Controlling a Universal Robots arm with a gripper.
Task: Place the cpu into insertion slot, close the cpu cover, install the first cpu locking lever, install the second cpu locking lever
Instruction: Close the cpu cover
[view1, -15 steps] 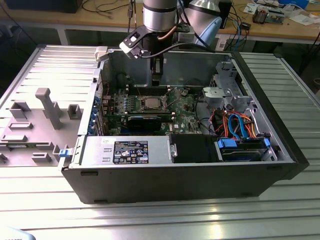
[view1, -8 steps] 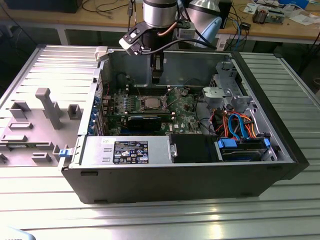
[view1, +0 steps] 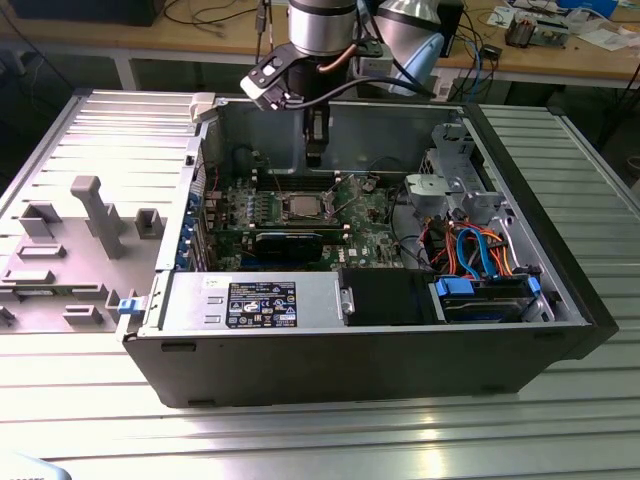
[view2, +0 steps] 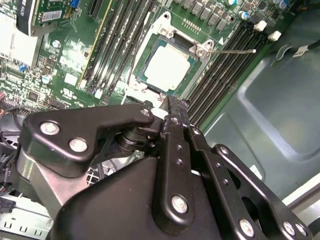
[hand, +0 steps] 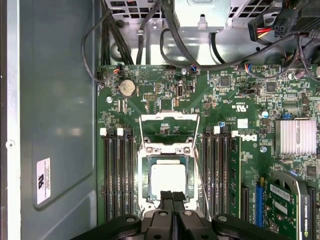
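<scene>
**Figure. CPU seated, cover open.** The cpu (hand: 167, 179) lies flat inside the insertion slot (hand: 146, 175), near the middle of the green circuit board (hand: 165, 95) and between the two banks of memory slots (hand: 115, 175). The cpu cover (hand: 170, 117) is swung open on its hinge at the far side of the slot, with bare board visible through its window. A thin wire locking lever (view2: 232, 50) juts free from one corner of the slot towards the board's edge, unlatched.

The gripper (hand: 172, 196) hangs just above the slot's near edge. Its fingers are pressed together and hold nothing. In the exterior view it hangs inside the case (view1: 270, 130), close to the far wall.

**Hazards (judged).**
- The closed fingertips sit almost over the chip's rim. A straight descent could press the cpu and tilt it in its seat, or load the contacts beneath.
- A push on the raised cover from a poor angle could slip off the thin frame and drop it hard onto the chip.
- The loose lever may snag a finger, or spring away towards the memory slots.
</scene>
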